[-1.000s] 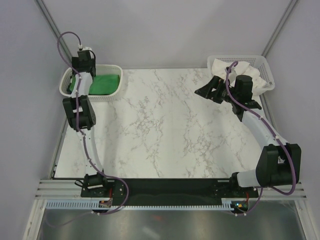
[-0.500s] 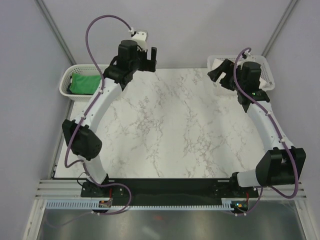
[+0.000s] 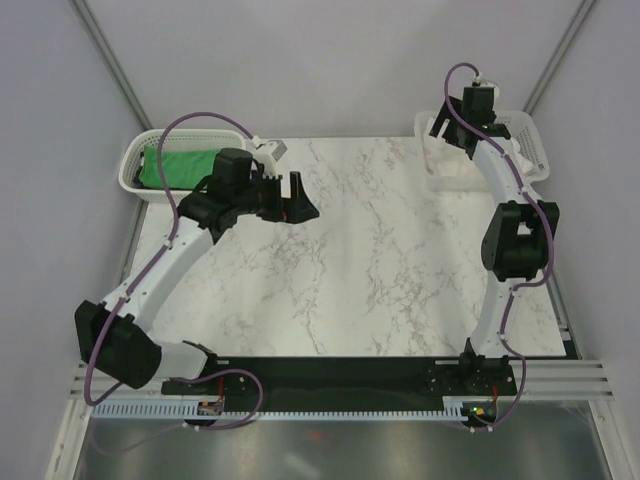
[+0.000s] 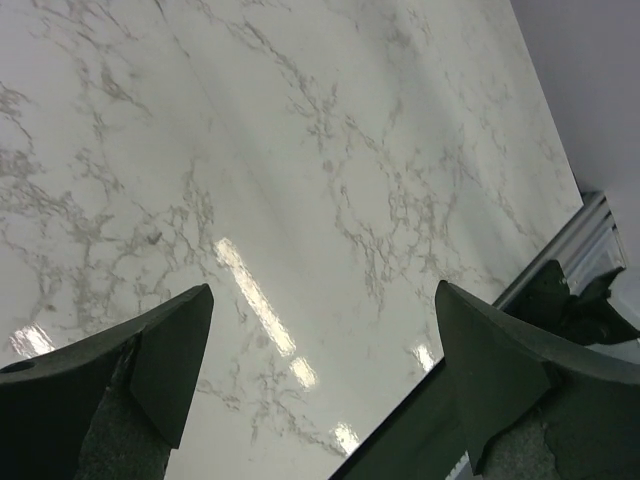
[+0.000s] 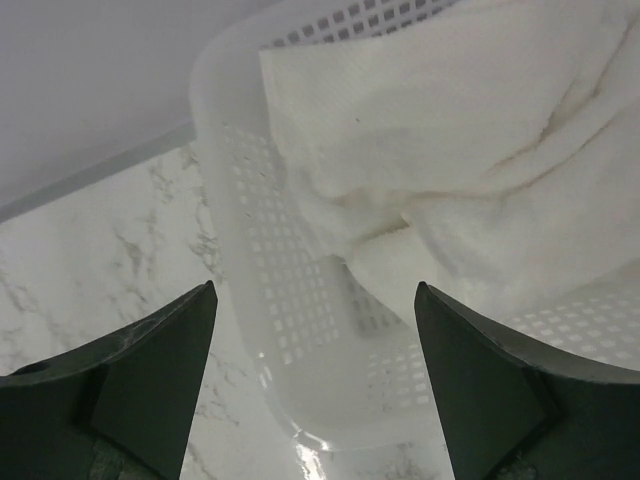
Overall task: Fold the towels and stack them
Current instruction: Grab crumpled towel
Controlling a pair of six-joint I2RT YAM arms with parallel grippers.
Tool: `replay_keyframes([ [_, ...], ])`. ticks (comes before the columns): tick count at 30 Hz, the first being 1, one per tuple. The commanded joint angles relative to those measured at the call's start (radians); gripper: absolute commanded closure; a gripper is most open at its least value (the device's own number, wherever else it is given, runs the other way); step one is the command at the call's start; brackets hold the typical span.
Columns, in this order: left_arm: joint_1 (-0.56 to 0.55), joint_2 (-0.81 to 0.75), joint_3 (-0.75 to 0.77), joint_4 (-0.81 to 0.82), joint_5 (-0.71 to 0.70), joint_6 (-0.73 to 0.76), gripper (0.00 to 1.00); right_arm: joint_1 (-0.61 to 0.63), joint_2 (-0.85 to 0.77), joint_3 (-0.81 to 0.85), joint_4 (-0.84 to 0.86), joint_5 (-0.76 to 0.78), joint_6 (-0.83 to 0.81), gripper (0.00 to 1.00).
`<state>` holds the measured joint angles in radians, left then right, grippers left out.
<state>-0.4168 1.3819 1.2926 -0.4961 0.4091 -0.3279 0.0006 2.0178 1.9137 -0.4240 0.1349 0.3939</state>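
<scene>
we reach for white towel (image 5: 450,130) in basket (image 5: 270,300) | right fingers (image 5: 150,370) wide, empty | left fingers (image 4: 170,350) wide, empty | pinch one edge, lift clear

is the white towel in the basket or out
In the basket: the white towel lies bunched, not folded, inside the mesh basket.

2 slim arms, white shells and black joints.
Alike on left arm (image 3: 165,265) and right arm (image 3: 497,165): glossy white links, bulky black motor housings, a purple cable (image 3: 200,118) looping off each, black base blocks (image 3: 195,365) on a dark rail. On left hand (image 4: 322,330) and right hand (image 5: 312,320), 2 matte black wedge fingers each.
</scene>
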Motion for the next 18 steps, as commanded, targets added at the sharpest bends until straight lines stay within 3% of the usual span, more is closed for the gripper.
replay_keyframes([
  [1, 0.000, -0.109, -0.047, 0.013, 0.097, -0.031, 0.00, -0.030, 0.093, 0.083, -0.073, 0.049, -0.113, 0.11],
  [11, 0.000, -0.167, -0.124, 0.048, 0.169, 0.035, 0.00, -0.076, 0.335, 0.197, -0.070, 0.109, -0.236, 0.11],
  [14, 0.000, -0.175, -0.145, 0.062, 0.158, 0.030, 0.00, -0.086, 0.367, 0.215, -0.067, 0.062, -0.259, 0.20],
  [17, 0.000, -0.173, -0.153, 0.077, 0.152, 0.009, 0.00, -0.090, 0.361, 0.223, -0.052, 0.063, -0.270, 0.56],
  [18, 0.000, -0.172, -0.154, 0.093, 0.160, -0.008, 0.00, -0.091, 0.357, 0.228, -0.047, 0.074, -0.279, 0.73],
])
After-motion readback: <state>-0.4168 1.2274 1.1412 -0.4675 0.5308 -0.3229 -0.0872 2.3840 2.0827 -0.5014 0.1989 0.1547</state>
